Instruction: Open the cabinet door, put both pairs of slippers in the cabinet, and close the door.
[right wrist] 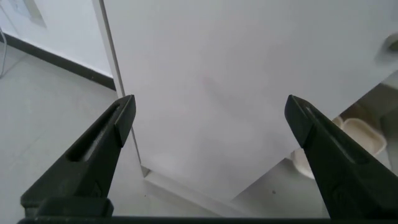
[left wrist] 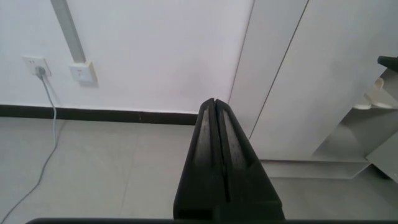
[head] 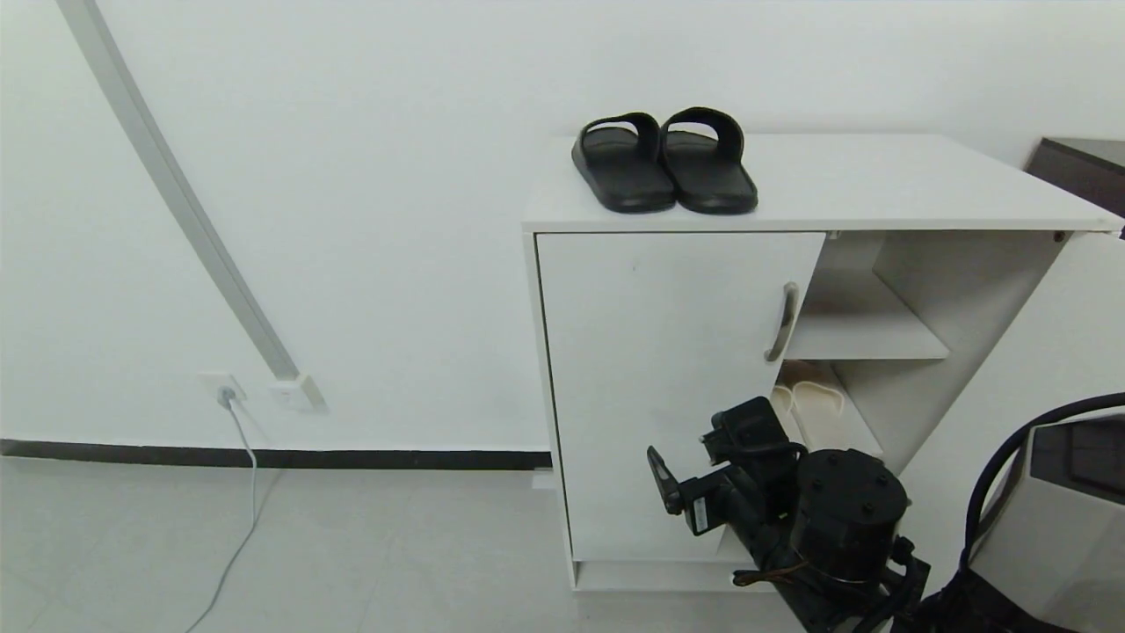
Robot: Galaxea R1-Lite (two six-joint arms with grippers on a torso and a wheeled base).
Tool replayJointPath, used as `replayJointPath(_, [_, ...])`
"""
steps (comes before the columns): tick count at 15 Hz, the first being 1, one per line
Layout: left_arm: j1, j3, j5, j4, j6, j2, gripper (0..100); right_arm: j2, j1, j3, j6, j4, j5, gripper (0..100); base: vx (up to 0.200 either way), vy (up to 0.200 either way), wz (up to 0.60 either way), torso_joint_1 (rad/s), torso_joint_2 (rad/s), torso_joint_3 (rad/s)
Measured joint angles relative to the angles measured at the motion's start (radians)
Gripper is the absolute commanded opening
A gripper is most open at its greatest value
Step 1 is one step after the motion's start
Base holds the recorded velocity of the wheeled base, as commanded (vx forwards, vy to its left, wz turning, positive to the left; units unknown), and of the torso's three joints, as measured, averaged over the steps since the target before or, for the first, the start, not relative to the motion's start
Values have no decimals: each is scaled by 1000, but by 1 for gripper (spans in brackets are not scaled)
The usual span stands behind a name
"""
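We see bright, even light on the wall (head: 352, 176) and cabinet (head: 879, 176). Soft shadow sits under the black slippers (head: 633, 180), and the grey conduit (head: 180, 189) bows toward the head view's edge.

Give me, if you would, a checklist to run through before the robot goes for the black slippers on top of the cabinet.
1. Right door open: ok, it stands swung wide.
2. White slippers stowed: ok, they lie low inside the cabinet.
3. Black slippers stowed: not ok, they sit side by side on the cabinet's top.
4. Right tool ready to grasp: ok, open and holding nothing.
5. Left tool ready to grasp: not ok, shut, holding nothing.
6. Room beside the white pair: cannot tell, the closed left door hides that part.
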Motion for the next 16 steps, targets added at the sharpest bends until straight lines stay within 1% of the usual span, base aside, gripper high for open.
replayJointPath(9, [0,0,0,0,0,0,0,0,0,8,-5,-17,0,100,0,0,0,184,-501,-313])
replayJointPath(16, [0,0,0,0,0,0,0,1,0,8,-5,-17,0,100,0,0,0,237,-554,-322])
